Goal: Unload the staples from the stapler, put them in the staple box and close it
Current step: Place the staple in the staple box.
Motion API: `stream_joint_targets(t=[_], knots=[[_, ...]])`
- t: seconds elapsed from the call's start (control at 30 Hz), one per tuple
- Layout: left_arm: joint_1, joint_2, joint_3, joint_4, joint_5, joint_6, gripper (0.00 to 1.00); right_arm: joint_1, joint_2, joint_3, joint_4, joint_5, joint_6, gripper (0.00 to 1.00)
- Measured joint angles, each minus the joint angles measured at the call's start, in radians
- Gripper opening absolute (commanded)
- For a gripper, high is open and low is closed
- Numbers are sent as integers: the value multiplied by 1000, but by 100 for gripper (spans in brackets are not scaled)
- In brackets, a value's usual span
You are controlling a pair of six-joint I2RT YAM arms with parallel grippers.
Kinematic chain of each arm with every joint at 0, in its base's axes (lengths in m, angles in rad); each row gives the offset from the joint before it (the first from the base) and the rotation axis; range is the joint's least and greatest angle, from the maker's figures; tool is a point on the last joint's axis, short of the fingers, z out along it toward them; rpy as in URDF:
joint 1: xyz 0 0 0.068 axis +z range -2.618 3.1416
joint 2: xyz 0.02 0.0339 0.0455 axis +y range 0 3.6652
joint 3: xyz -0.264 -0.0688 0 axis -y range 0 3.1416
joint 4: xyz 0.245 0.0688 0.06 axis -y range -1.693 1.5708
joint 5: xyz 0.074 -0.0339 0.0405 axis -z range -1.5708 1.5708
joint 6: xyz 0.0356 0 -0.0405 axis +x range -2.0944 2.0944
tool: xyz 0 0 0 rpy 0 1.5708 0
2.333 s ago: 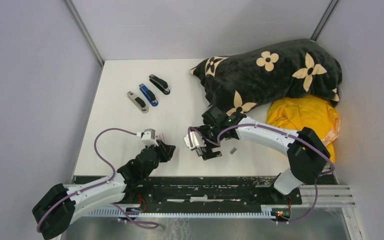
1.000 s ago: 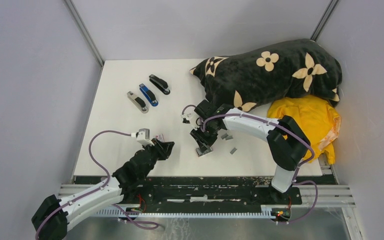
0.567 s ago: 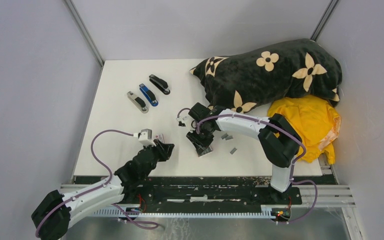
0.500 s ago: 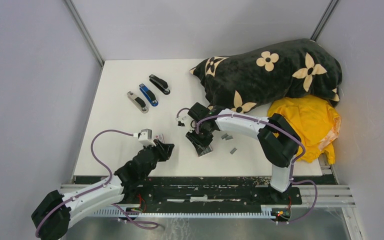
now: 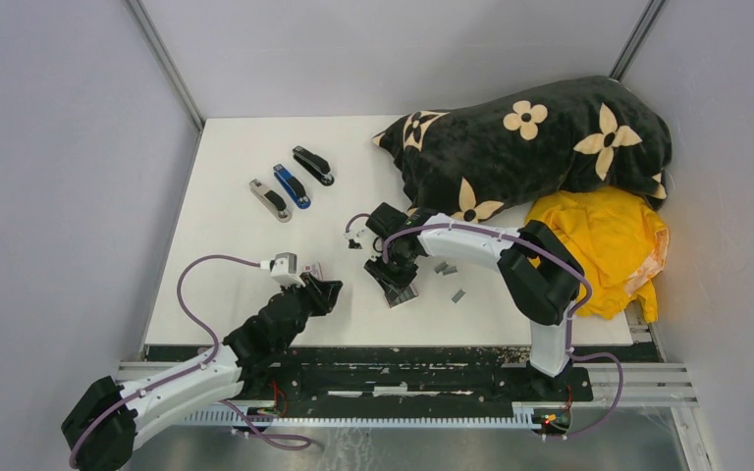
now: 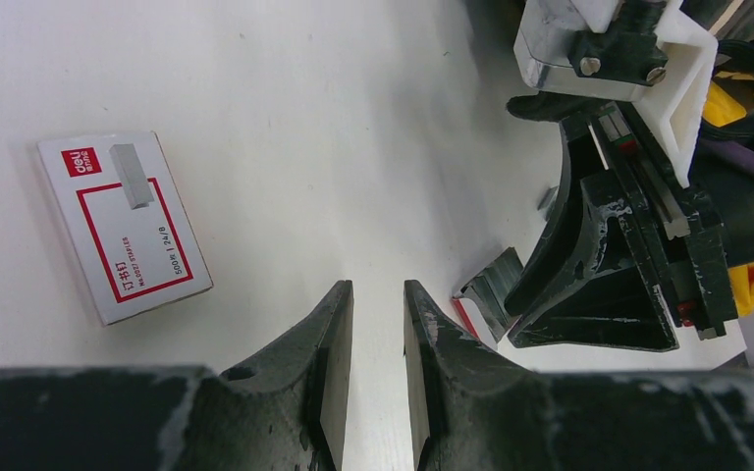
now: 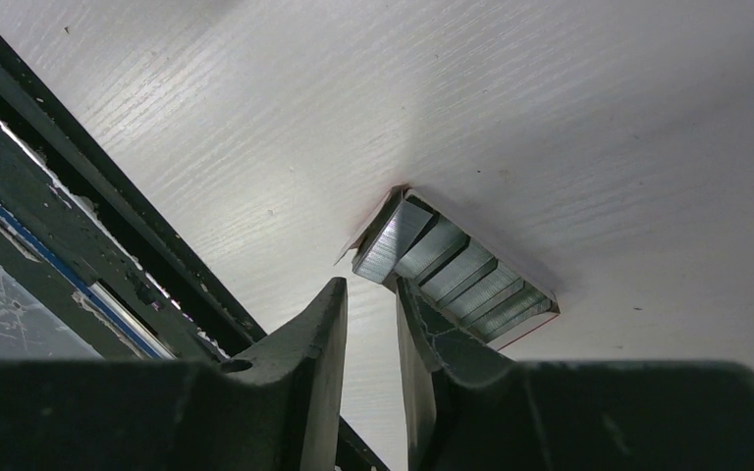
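- Just past the tips of the right gripper (image 7: 371,287), staples (image 7: 452,270) lie in a row in an open tray (image 7: 365,228). The jaws stand narrowly apart, and I cannot tell whether they pinch the nearest strip.
- Nearby, the left gripper (image 6: 378,294) hovers slightly parted, holding nothing, with a white-and-red box (image 6: 123,226) beside it.
- Three staplers (image 5: 292,186) lie well apart from both, at the far left of the table (image 5: 236,255).

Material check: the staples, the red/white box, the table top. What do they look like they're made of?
Staples: grey metal with a dull sheen, showing the fine parallel ribbing of joined wire.
Box: thin card, matte, white with red print; the edges are flat and sharp.
Table: probably white laminate or painted board, with a faint wood-grain texture and small scuffs.
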Motion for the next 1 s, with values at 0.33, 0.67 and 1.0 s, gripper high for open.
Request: stream_joint_targets(t=[0.33,0.67,1.0], knots=[[0,-6,0,0,0,0,32,3,14,0,0,1,0,33],[0,-14,0,-1,0,0,32,3,27,0,0,1,0,33],[0,-15,0,-1,0,0,32,3,32,0,0,2,1,33]])
